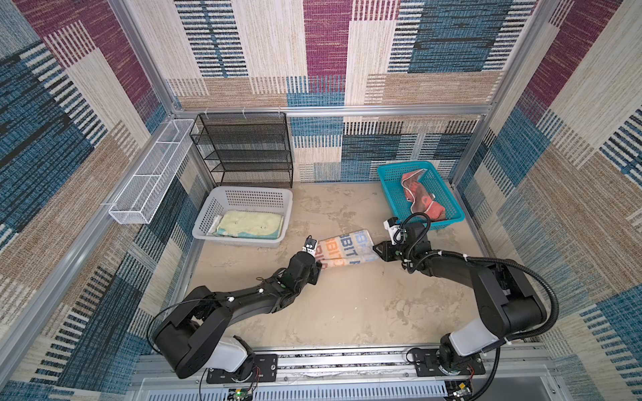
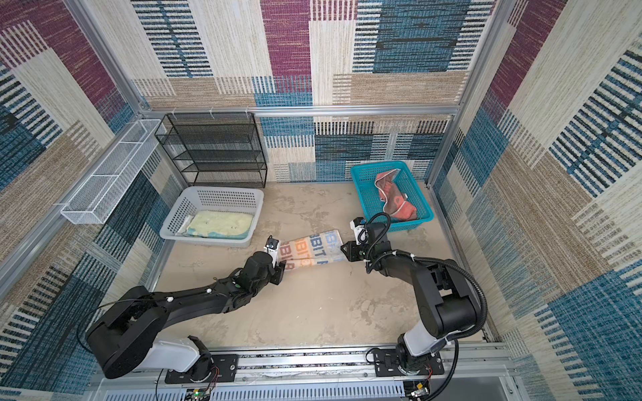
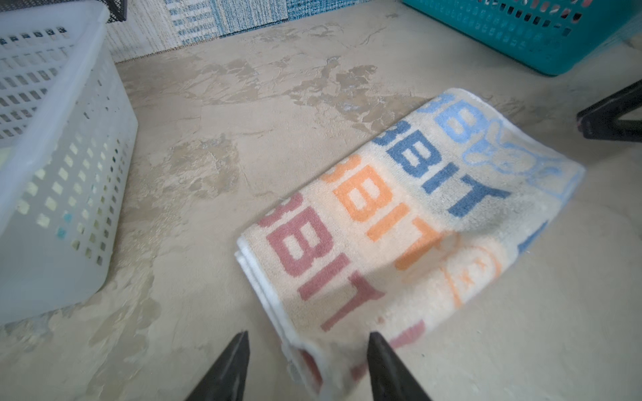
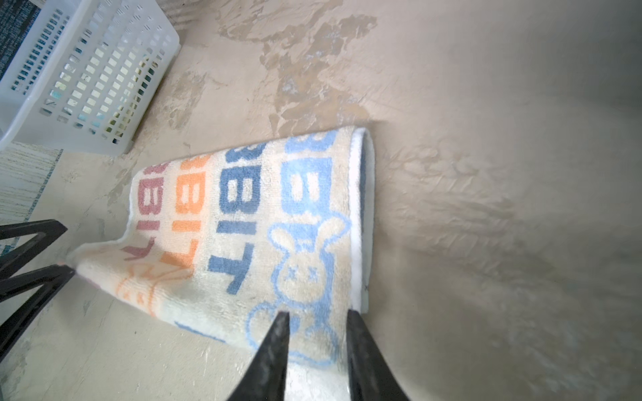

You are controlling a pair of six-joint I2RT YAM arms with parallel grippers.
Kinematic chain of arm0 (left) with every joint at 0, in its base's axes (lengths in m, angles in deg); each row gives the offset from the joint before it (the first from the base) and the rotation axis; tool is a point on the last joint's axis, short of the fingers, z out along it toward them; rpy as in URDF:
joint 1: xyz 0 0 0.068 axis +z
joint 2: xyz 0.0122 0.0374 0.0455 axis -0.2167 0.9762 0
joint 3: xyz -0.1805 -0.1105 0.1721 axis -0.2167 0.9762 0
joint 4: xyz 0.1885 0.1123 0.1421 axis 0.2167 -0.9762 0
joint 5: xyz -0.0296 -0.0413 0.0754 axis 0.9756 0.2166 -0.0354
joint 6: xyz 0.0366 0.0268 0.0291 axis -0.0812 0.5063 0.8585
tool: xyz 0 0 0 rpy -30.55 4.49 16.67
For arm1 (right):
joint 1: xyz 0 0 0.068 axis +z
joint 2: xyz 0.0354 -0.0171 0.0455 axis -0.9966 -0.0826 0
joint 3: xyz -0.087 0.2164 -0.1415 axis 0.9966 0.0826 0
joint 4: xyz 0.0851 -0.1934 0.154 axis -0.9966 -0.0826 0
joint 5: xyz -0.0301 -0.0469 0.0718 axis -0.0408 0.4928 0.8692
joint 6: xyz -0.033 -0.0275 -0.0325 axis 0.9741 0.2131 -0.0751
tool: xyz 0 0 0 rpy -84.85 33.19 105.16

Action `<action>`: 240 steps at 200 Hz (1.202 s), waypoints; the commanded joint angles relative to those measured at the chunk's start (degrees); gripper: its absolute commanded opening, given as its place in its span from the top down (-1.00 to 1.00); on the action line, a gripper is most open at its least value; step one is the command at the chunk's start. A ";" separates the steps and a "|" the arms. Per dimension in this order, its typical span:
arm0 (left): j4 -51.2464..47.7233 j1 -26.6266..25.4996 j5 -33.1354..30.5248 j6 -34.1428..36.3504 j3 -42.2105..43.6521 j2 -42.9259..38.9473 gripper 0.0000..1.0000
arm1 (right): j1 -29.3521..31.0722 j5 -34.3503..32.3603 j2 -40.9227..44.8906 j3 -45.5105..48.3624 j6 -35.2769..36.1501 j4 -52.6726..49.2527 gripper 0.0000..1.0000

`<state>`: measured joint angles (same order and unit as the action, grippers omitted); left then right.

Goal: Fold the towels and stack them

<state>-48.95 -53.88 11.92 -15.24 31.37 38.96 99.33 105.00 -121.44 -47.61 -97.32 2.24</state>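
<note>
the counter carries a black rack at the back and two baskets. the pale basket on the left holds a yellow towel, folded flat. the teal basket on the right holds an orange towel, crumpled and not yet folded.

between the baskets, mid-counter, lies the lettered towel, folded into a long strip with its layers roughly lined up.

the left claw sits at one end of the strip, jaws apart, with a corner of cloth lying loose between them. the right claw straddles the far end the same way, jaws apart and not pinching.

the cloth looks like thin, limp, light terry, so it should sag from any single hold and its layers may slide apart. the best hold is probably the white hemmed corners, pinching every layer at once, one claw per end.

the rows read "bbit" in maroon, orange, dark blue and pale blue, with the first letters hidden by the fold. a pale blue rabbit outline sits beside them, and an orange figure too faint to read.
</note>
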 commanded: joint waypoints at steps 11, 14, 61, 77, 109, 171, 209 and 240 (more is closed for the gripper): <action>-3.03 0.06 3.46 -4.42 1.97 -4.80 -0.24 | -0.05 -0.75 3.10 0.62 -1.25 0.17 0.25; -3.09 0.07 4.02 -4.58 2.07 -5.10 -0.26 | -0.05 -0.72 3.23 0.51 -1.24 0.05 0.25; -10.64 2.37 6.15 -13.73 -3.32 -1.36 -0.53 | 0.87 1.36 1.32 -2.80 -1.21 -0.23 0.23; -13.73 3.78 8.24 -17.98 -6.10 1.29 -0.54 | 1.84 1.82 0.00 -4.24 -1.47 -0.18 0.22; -12.01 5.14 10.94 -22.99 -6.08 2.69 -0.78 | 3.83 2.15 -3.82 -7.08 -2.11 -0.05 0.22; -15.96 7.23 11.92 -26.12 -7.95 6.72 -0.98 | 5.84 0.76 -11.37 -10.24 -2.91 -0.56 0.22; -15.45 7.53 15.16 -25.06 -9.59 10.22 -0.93 | 5.91 0.51 -12.51 -10.06 -3.44 0.22 0.22; -13.89 7.53 19.31 -24.10 -10.98 14.12 -0.88 | 5.98 0.85 -13.61 -8.83 -4.12 1.78 0.22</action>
<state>-62.08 -46.34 25.38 -39.90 20.88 50.57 105.19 106.13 -134.31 -57.12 -100.16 1.87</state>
